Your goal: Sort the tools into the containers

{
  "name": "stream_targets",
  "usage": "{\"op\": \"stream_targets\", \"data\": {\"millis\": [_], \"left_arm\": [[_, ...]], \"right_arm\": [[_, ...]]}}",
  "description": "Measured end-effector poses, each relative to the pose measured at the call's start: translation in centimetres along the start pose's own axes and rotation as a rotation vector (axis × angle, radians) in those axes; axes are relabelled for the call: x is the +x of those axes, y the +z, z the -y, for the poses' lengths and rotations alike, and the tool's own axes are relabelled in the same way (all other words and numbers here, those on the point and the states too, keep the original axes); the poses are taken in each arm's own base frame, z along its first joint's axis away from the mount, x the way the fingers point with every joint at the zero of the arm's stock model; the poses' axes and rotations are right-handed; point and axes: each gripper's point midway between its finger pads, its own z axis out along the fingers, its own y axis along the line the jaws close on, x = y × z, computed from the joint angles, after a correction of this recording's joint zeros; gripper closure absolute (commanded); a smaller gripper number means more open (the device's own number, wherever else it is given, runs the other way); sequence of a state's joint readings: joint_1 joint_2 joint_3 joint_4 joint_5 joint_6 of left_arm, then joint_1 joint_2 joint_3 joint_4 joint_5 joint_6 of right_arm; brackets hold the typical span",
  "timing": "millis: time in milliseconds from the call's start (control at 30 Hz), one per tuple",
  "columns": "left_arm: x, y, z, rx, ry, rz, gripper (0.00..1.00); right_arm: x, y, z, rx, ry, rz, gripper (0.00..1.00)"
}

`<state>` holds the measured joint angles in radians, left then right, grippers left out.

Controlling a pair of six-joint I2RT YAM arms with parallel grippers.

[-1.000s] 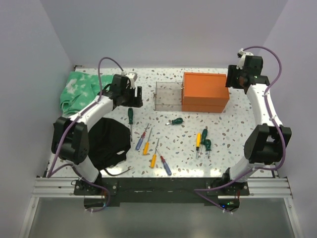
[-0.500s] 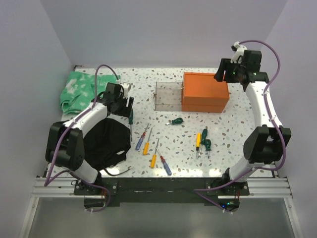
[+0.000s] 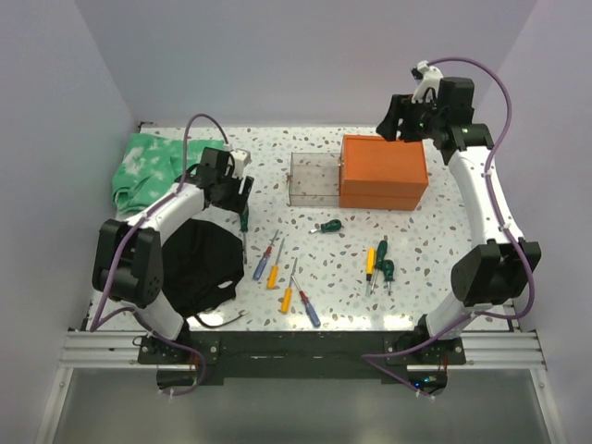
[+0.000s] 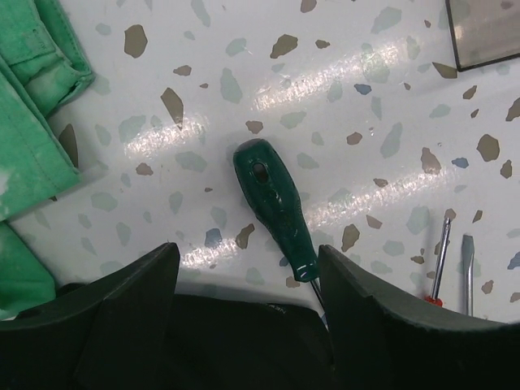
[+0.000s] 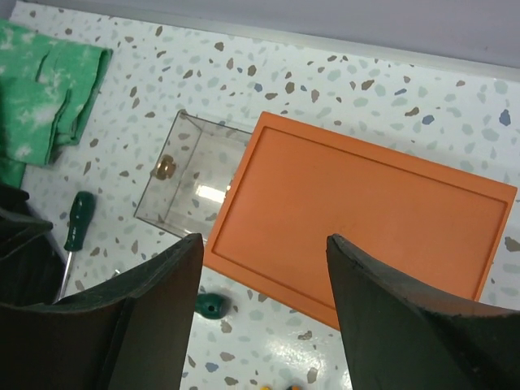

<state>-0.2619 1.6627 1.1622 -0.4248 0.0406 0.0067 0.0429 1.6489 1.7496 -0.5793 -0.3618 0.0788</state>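
Approach to a pick: the left tool (image 4: 246, 258), spread and empty, hovered over the green-handled screwdriver (image 4: 275, 201) on the table (image 4: 382, 73), probably to descend and close on its handle next; the right tool (image 5: 264, 244), likewise spread, hung above the orange chest (image 5: 366, 219).

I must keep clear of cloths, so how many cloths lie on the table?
2: a green cloth at the far left corner, and a black cloth just nearer than it.

white arms (image 3: 171, 211) with black joints (image 3: 129, 266) and purple cables (image 3: 507, 102).
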Motion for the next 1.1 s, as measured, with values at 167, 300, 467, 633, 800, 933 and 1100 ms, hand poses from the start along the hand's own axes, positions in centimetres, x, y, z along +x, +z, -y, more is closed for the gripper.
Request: {"op": "stream_targets", "data": {"millis": [167,300,467,633,800,933,1100], "left_arm": [[-0.7,0.2,0.2,0.001,-0.049,0.02,0.26],[-0.9,0.5,0.3,0.004,-0.058,0.019,0.27],[-0.3,1.7,0.3,0.002,-0.078,-0.016,0.27],[0.2,2.3,0.2,-0.004,-0.094,-0.034,0.27],[0.4,2.6,0.2,-0.006,-0.095,-0.042,0.28],[1.2,3.7,0.2,-0.005,-0.096,-0.069,0.34],[2.2,5.0,0.5,0.008,-0.112,-0.1,0.49]], "right_arm": [[1.4,-0.3,0.5,0.024,-0.019,-0.055,0.34],[2.0,-0.5,0.9,0.044,-0.015,-0.078,0.34],[2.9,-0.8,0.9,0.048,-0.001,-0.088,0.34],[3.8,-1.8,0.8,0.061,0.002,-0.093,0.34],[3.9,-2.2,0.6,0.063,0.004,-0.08,0.34],[4.2,-2.2,0.6,0.064,0.013,-0.084,0.34],[3.9,-2.1,0.6,0.064,0.02,-0.075,0.34]]}}
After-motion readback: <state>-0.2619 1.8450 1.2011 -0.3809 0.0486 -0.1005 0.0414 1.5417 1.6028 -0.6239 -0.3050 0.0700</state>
